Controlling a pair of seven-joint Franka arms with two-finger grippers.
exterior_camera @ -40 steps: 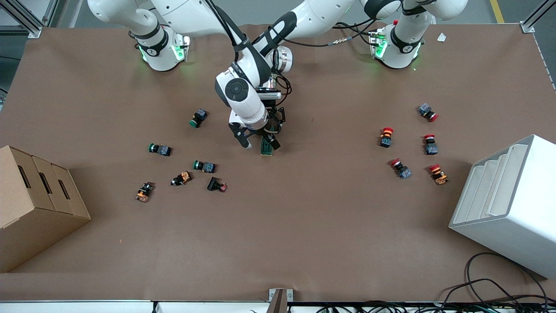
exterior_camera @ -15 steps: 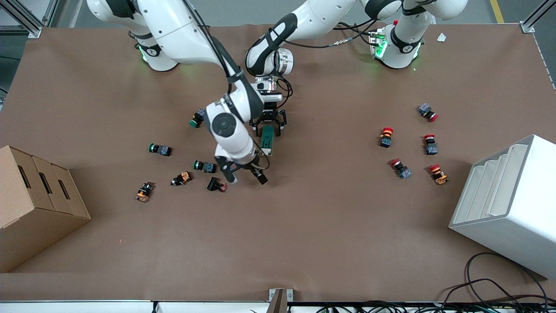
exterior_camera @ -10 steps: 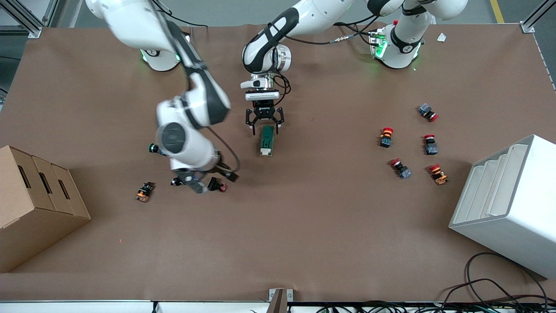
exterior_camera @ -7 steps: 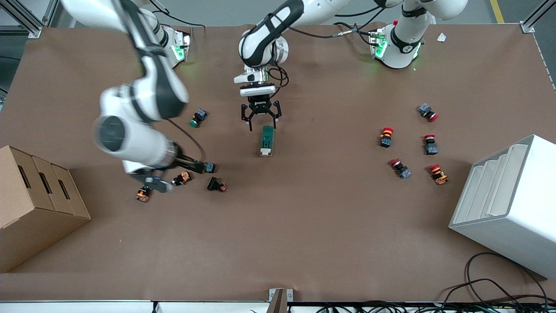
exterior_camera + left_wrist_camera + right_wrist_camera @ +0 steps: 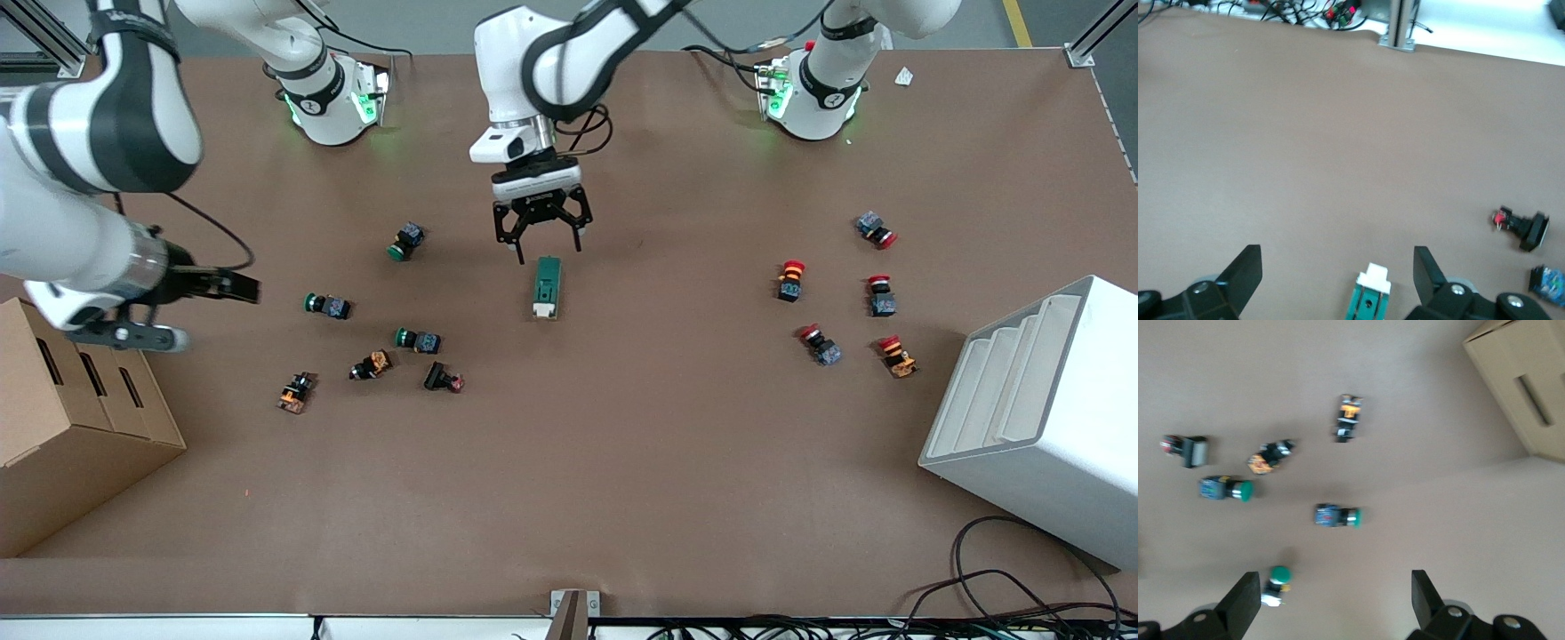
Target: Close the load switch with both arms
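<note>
The load switch (image 5: 547, 287), a dark green block with a white lever end, lies flat on the brown table near its middle. My left gripper (image 5: 542, 245) hangs open and empty high above the switch. In the left wrist view the switch (image 5: 1369, 299) shows between the open fingers (image 5: 1245, 272), untouched. My right gripper (image 5: 218, 314) is open and empty, up in the air toward the right arm's end of the table, beside the cardboard box (image 5: 62, 418). In the right wrist view its gripper (image 5: 1335, 597) is open above several push buttons.
Green-capped push buttons (image 5: 327, 306) and orange and black ones (image 5: 371, 364) lie scattered toward the right arm's end. Red-capped push buttons (image 5: 789, 279) lie toward the left arm's end, near a white stepped rack (image 5: 1040, 418). Cables (image 5: 996, 578) lie at the near edge.
My left gripper rose above the load switch. My right arm swung away from the switch to beside the cardboard box. The switch stays on the table.
</note>
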